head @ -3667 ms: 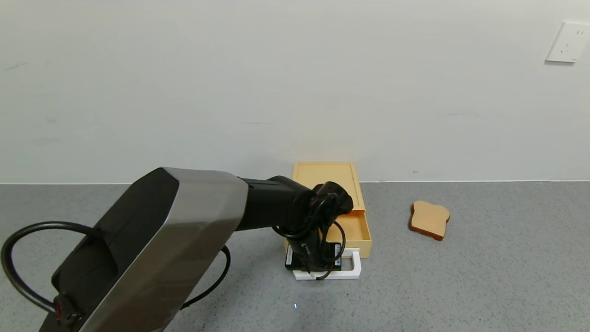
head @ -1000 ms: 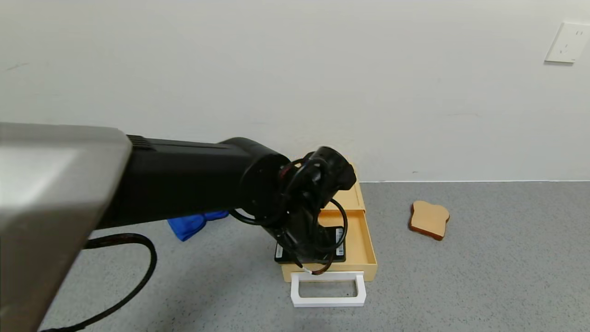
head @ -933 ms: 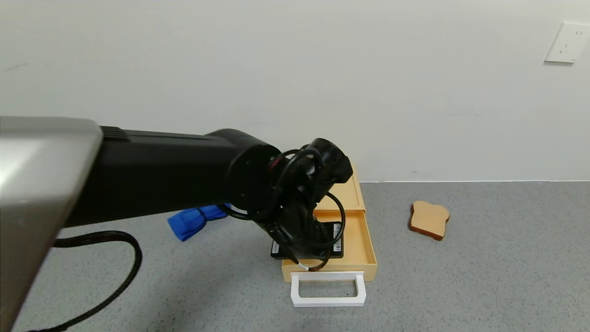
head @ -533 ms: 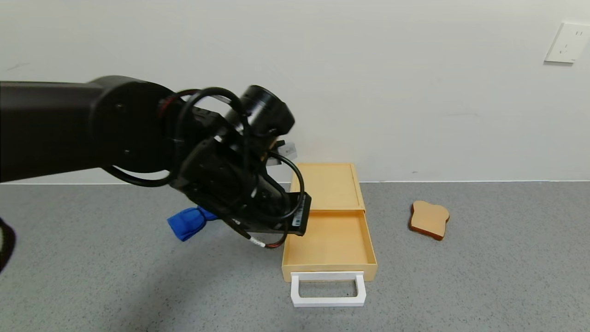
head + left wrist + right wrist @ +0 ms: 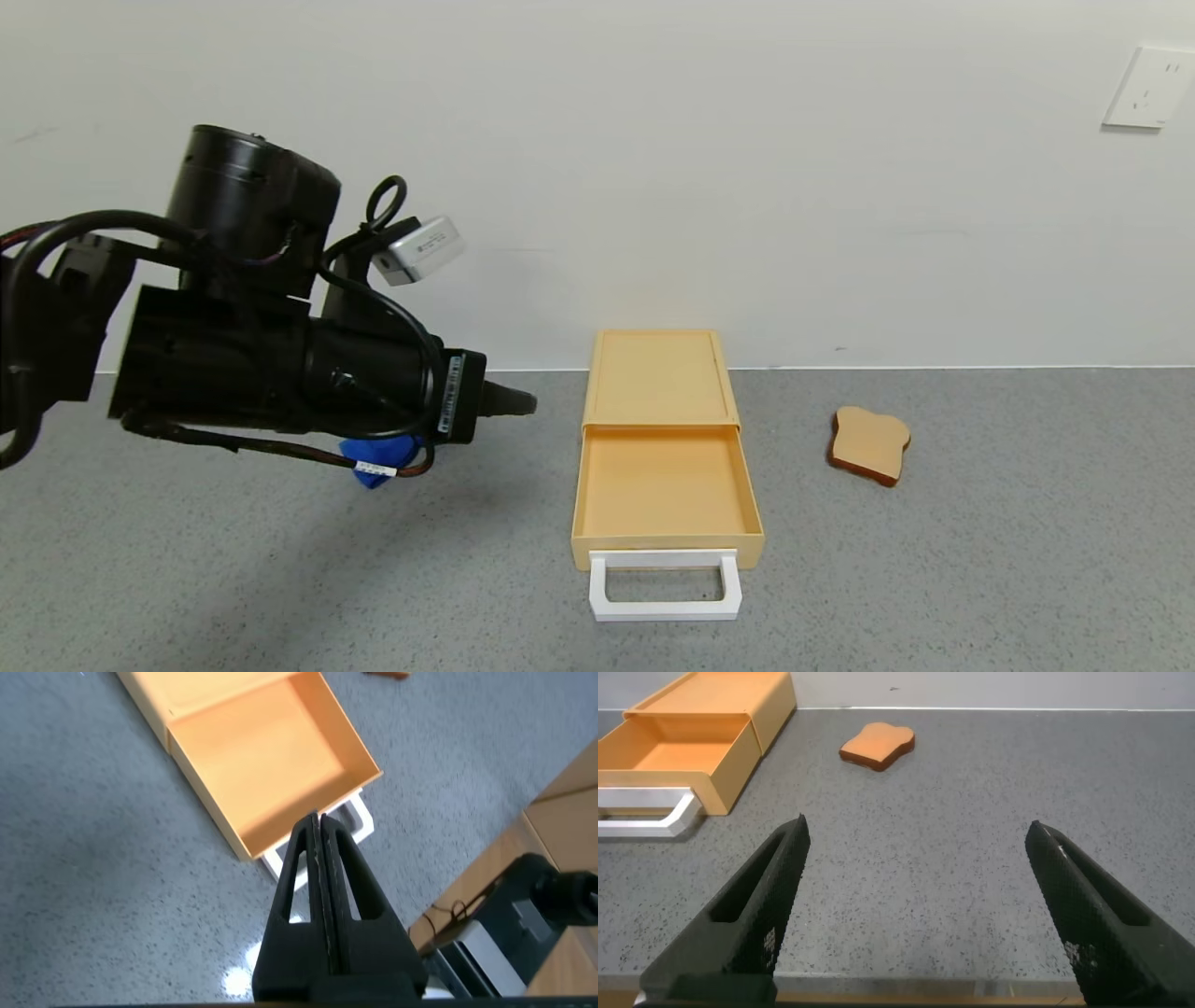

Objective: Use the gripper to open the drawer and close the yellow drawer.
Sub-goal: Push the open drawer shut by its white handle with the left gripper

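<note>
The pale yellow drawer [image 5: 663, 485] stands pulled out of its flat yellow casing [image 5: 659, 375] on the grey table, its white loop handle [image 5: 665, 586] toward me. The tray is empty. It also shows in the left wrist view [image 5: 266, 761] and the right wrist view [image 5: 673, 754]. My left gripper [image 5: 525, 402] is raised above the table left of the drawer, fingers pressed together, holding nothing; in its wrist view the fingers point up the picture toward the handle. My right gripper [image 5: 920, 831] is open and empty above the table's near right side, out of the head view.
A tan toast slice [image 5: 870, 444] lies right of the drawer, also in the right wrist view [image 5: 877, 746]. A blue cloth [image 5: 378, 457] lies left of the casing, partly behind my left arm. A wall stands behind the table, with a socket [image 5: 1150, 86].
The drawer has slid out farther since the oldest frame. My left gripper has let go of the handle, lifted and swung up and to the left, away from the drawer.
</note>
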You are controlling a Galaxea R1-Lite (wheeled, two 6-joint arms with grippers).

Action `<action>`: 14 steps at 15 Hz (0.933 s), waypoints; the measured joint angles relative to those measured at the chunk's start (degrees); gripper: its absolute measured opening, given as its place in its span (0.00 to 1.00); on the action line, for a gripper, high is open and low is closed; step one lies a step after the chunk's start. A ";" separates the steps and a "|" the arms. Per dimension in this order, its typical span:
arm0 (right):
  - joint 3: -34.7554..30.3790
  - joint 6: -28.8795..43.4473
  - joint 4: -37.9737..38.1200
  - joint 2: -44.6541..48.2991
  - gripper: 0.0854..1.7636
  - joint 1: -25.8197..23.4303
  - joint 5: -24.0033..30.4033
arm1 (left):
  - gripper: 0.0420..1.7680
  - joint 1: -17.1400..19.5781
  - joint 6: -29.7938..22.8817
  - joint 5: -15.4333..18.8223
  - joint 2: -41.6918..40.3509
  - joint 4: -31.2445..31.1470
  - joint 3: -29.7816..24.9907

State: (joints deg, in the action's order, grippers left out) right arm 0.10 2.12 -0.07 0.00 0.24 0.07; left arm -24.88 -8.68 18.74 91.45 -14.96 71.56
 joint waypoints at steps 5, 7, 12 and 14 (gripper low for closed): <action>0.00 0.00 0.00 0.00 0.96 0.00 -0.02 | 0.04 3.55 -0.30 -0.22 -3.56 8.52 -6.23; 0.00 0.00 0.00 0.00 0.96 0.00 -0.02 | 0.04 3.89 -0.30 -0.27 -3.95 8.55 -6.84; 0.00 0.02 0.00 0.00 0.96 0.00 0.00 | 0.04 3.99 -0.33 -0.22 -4.02 8.55 -7.20; 0.00 0.00 0.00 0.00 0.96 0.00 0.00 | 0.04 3.99 -0.44 -0.28 -4.00 8.57 -7.20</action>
State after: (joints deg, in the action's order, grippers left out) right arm 0.10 2.12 -0.07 0.00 0.24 0.07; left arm -20.89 -9.12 18.46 87.46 -6.39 64.35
